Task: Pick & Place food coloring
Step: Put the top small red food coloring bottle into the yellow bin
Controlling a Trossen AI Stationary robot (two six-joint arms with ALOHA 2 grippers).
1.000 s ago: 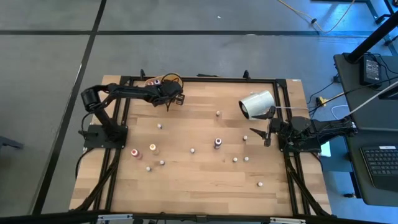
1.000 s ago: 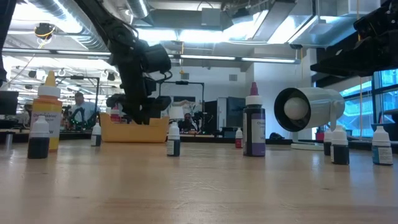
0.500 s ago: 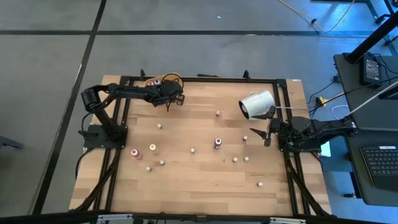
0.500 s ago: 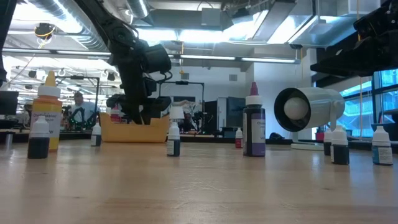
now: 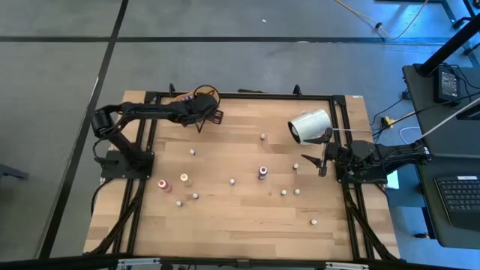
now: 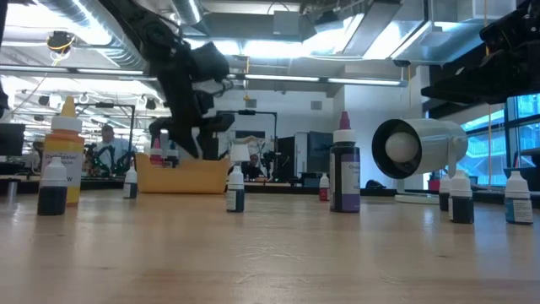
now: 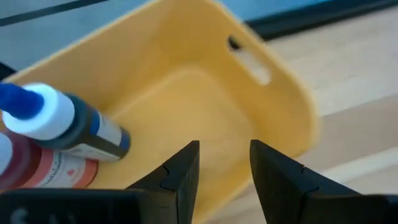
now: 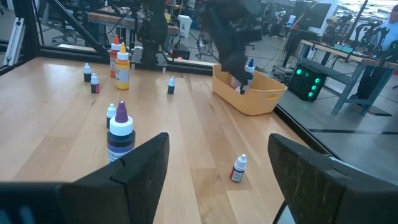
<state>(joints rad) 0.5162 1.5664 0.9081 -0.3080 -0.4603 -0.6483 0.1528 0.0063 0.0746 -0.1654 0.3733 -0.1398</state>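
The food coloring bottles stand scattered upright on the wooden table, among them a purple one (image 5: 262, 172), an orange one (image 5: 184, 178) and a red one (image 5: 163, 184). Two more, a blue-capped one (image 7: 68, 124) and a red one (image 7: 43, 171), lean inside the yellow tray (image 7: 205, 106) at the table's far left corner. My left gripper (image 7: 224, 168) hangs open over the tray (image 6: 181, 176), with nothing between its fingers. My right gripper (image 8: 217, 168) waits open at the table's right edge (image 5: 311, 163).
A large white cylinder (image 5: 309, 125) lies on its side near the far right corner, close to my right arm. A tall purple bottle (image 8: 121, 134) and a small red one (image 8: 239, 168) stand ahead of my right gripper. The table's near part holds only scattered bottles.
My left gripper has risen a little, so it now stands higher above the yellow tray. My right arm has kept still.
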